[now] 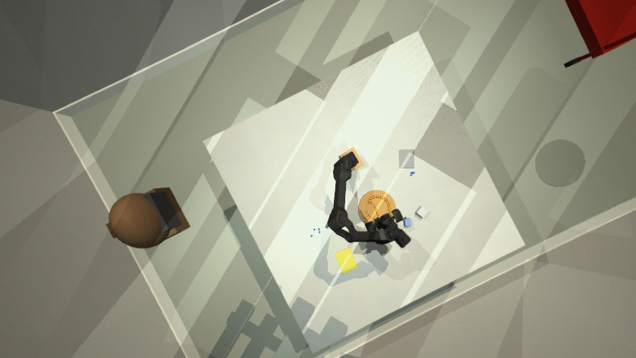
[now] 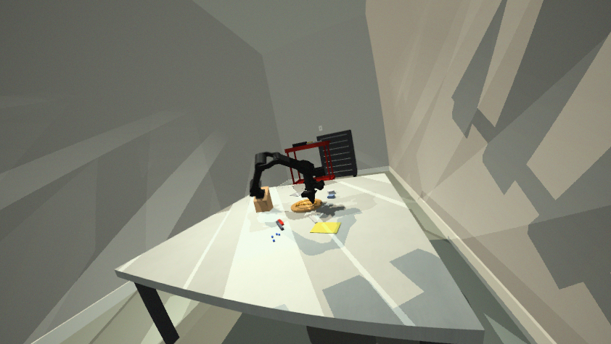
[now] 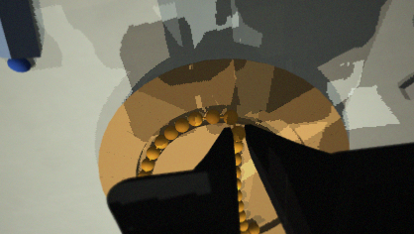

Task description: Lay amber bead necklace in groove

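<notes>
The round wooden bead board (image 1: 363, 208) (image 2: 294, 207) (image 3: 116, 154) lies flat on the table. The amber bead necklace (image 1: 379, 196) (image 3: 170, 133) lies on it. In the wrist view, one run of beads curves along the upper left of the groove, and another runs fairly straight down across the raised centre. Groove on the right side shows no beads. My gripper (image 2: 313, 201) (image 3: 237, 132) is shut on a bead of the necklace, where the curved and straight runs meet, low over the board. The fingers hide the lower left beads and part of the board.
A blue block (image 1: 407, 221) (image 3: 20, 30) and a pale block (image 1: 421, 211) stand close beside the board. A yellow pad (image 1: 346, 260) (image 2: 325, 227) lies on the table. A red and dark item (image 2: 279, 224), small blue beads (image 2: 273, 239) and a grey square (image 1: 405, 158) lie farther off.
</notes>
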Motion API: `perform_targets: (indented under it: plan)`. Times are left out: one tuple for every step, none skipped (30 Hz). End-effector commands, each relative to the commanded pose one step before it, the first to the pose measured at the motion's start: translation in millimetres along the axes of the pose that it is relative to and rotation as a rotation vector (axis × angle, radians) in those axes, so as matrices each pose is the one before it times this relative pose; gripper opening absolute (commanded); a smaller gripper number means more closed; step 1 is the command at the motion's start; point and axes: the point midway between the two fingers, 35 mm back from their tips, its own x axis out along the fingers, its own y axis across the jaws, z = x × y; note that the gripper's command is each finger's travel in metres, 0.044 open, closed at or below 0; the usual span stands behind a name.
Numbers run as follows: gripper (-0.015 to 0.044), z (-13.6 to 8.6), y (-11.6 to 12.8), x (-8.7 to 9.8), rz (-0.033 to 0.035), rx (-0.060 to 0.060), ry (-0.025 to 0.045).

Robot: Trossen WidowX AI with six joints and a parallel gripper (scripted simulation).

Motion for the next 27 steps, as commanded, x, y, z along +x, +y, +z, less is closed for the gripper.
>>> perform_targets:
  plan:
    - [0.0000, 6.68, -7.64, -1.01, -0.00454, 0.0038, -0.00427]
    - [0.0000, 0.29, -0.34, 0.00, -0.00002, 0.0000, -0.00001]
    - [0.0000, 0.00, 0.00, 0.00, 0.00000, 0.0000, 0.00000]
    - [0.0000, 0.00, 0.00, 0.00, 0.00000, 0.0000, 0.00000]
    - [0.0000, 0.00, 0.00, 0.00, 0.00000, 0.0000, 0.00000]
    - [0.0000, 0.00, 0.00, 0.00, 0.00000, 0.0000, 0.00000]
    - [0.0000, 0.00, 0.00, 0.25, -0.00001, 0.0000, 0.00000]
    - [0.0000, 0.00, 0.00, 0.75, -0.00003, 0.0000, 0.00000]
    - [0.0000, 0.00, -0.01, 1.26, -0.00005, 0.0000, 0.00000]
    - [0.0000, 0.00, -0.01, 1.58, -0.00008, 0.0000, 0.00000]
    - [0.0000, -0.01, -0.02, 1.58, -0.00009, 0.0000, 0.00000]
    - [0.0000, -0.01, -0.02, 1.25, -0.00008, 0.0000, 0.00000]
    - [0.0000, -0.01, -0.01, 0.75, -0.00005, 0.0000, 0.00000]
    - [0.0026, 0.10, 0.64, -3.50, 0.00603, 0.0029, 0.00080]
    - [0.0052, 0.00, 0.00, 0.00, 0.00000, 0.0000, 0.00000]
    - [0.0079, 0.00, 0.00, 0.00, 0.00000, 0.0000, 0.00000]
    - [0.0105, 0.00, 0.00, 0.00, 0.00000, 0.0000, 0.00000]
    - [0.0131, 0.00, 0.00, 0.00, 0.00000, 0.0000, 0.00000]
    - [0.0158, 0.00, 0.00, 0.00, 0.00000, 0.0000, 0.00000]
    - [0.0184, 0.00, 0.00, 0.00, 0.00000, 0.0000, 0.00000]
    - [0.0210, 0.00, 0.00, 0.00, 0.00000, 0.0000, 0.00000]
    - [0.0236, 0.00, 0.00, 0.00, 0.00000, 0.0000, 0.00000]
    - [0.0262, 0.00, 0.00, 0.00, 0.00000, 0.0000, 0.00000]
    - [0.0289, 0.00, 0.00, 0.00, 0.00000, 0.0000, 0.00000]
    - [0.0315, 0.00, 0.00, 0.00, 0.00000, 0.0000, 0.00000]
    - [0.0341, -0.01, -0.07, -0.49, -0.00070, -0.0004, -0.00010]
    - [0.0367, -0.03, -0.21, -1.47, -0.00212, -0.0011, -0.00031]
